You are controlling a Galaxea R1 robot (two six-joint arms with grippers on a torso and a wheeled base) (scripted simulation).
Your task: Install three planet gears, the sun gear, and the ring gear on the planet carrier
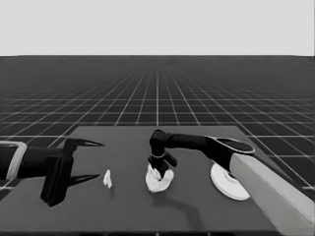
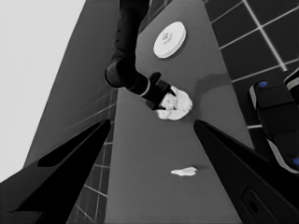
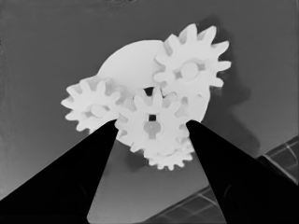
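On the dark desk point(image 1: 197, 206), three gears point(image 3: 152, 122) are seated on the smaller round part point(image 3: 128, 63), directly below the right gripper point(image 3: 152, 140), fingers holding a fourth just above. The larger round part point(image 1: 227, 184), beside it, remains uninstalled. The left gripper point(image 1: 87, 161) is parked open.

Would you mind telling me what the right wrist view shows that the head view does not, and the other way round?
Only the right wrist view resolves the cluster: three toothed gears lie on the smaller round part, with the middle gear held above them between the right gripper's fingers.

Only the head view shows the larger round part lying apart near the table's right end, the thin white piece, and the left gripper waiting over the table's left end, fingers spread.

Both show the right gripper at the cluster, mid-table.
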